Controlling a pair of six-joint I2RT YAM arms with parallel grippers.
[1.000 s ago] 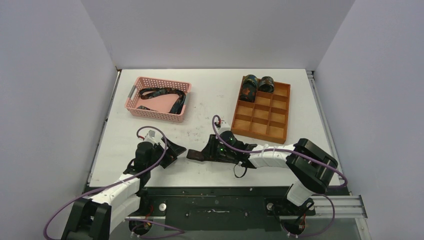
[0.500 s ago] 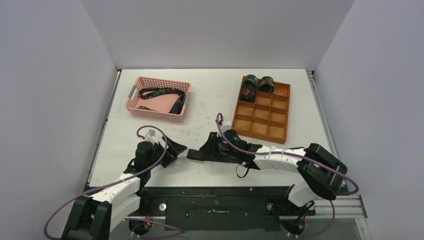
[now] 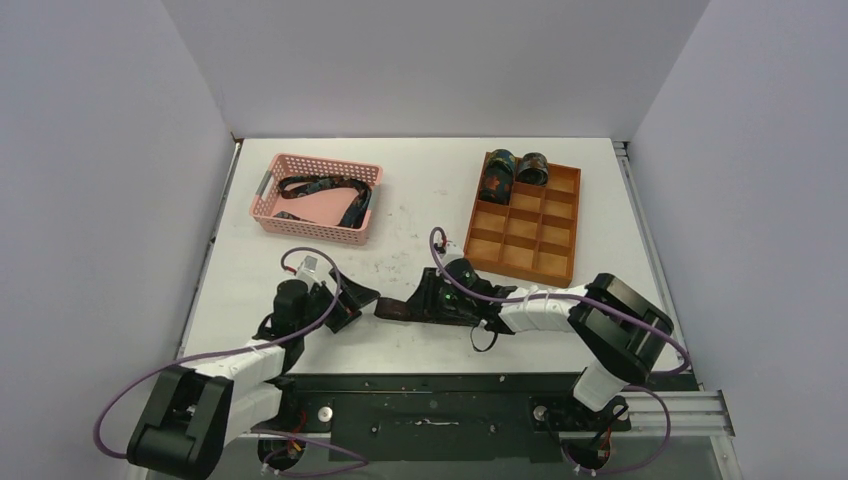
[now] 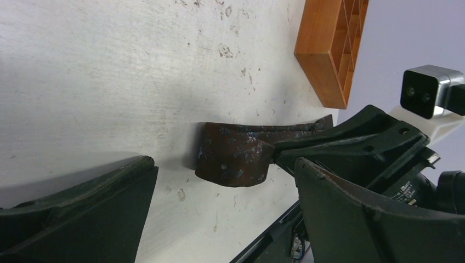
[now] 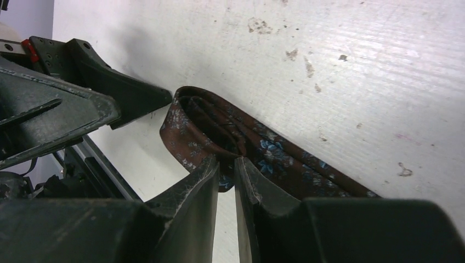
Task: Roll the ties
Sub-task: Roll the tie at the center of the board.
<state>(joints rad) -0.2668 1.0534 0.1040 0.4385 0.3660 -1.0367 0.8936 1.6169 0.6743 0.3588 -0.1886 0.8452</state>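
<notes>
One loose speckled tie (image 3: 325,187) snakes through the pink mesh basket (image 3: 330,160) far left. Left gripper (image 3: 355,306) gapes wide, touching nothing. Just beside it a brown floral tie (image 4: 233,159) lies on the scuffed white table (image 3: 420,200), end folded into a soft loop, right gripper (image 5: 226,164) pinched shut on it. Three rolled ties (image 3: 497,178) fill the wooden grid tray's (image 3: 520,268) back-left cells.

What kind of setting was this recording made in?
Most likely a lab robot workcell, not a home: a white scuffed tabletop boxed in by blank pale-grey walls, with staged props, a pink plastic mesh basket, an orange wooden compartment tray and a brown patterned fabric necktie.
</notes>
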